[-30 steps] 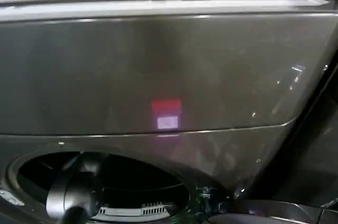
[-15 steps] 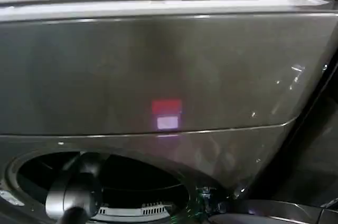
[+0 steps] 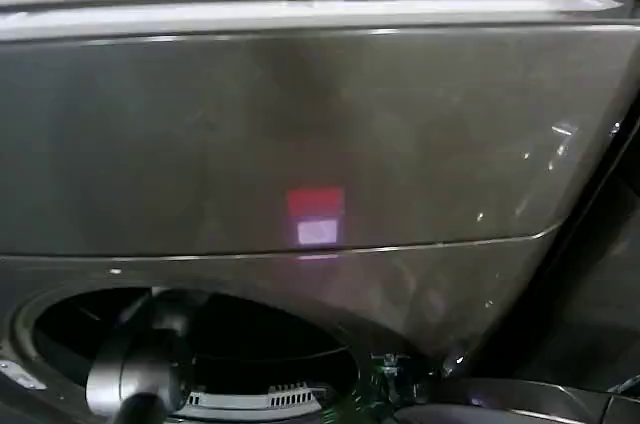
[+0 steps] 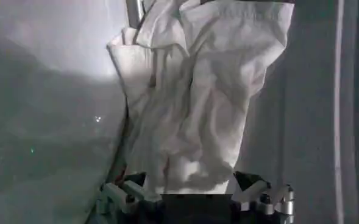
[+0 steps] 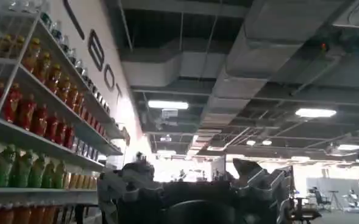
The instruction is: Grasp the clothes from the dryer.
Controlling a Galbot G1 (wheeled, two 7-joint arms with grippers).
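1. My left arm [image 3: 140, 369] reaches into the dryer's [image 3: 300, 144] round opening, seen at the bottom of the head view.
2. Left claw [image 4: 194, 198]: fingers spread wide, one on each side of the clothes [image 4: 200, 91], nothing gripped that I can see.
3. The clothes are a white crumpled bundle inside the drum, straight ahead of the left claw; its near end sits between the fingers, and its long axis runs away from the claw.
4. Judgement: closing where it is should catch the near end.
5. Right claw [image 5: 194, 195] points at the ceiling, well away from the dryer, wide apart and empty.
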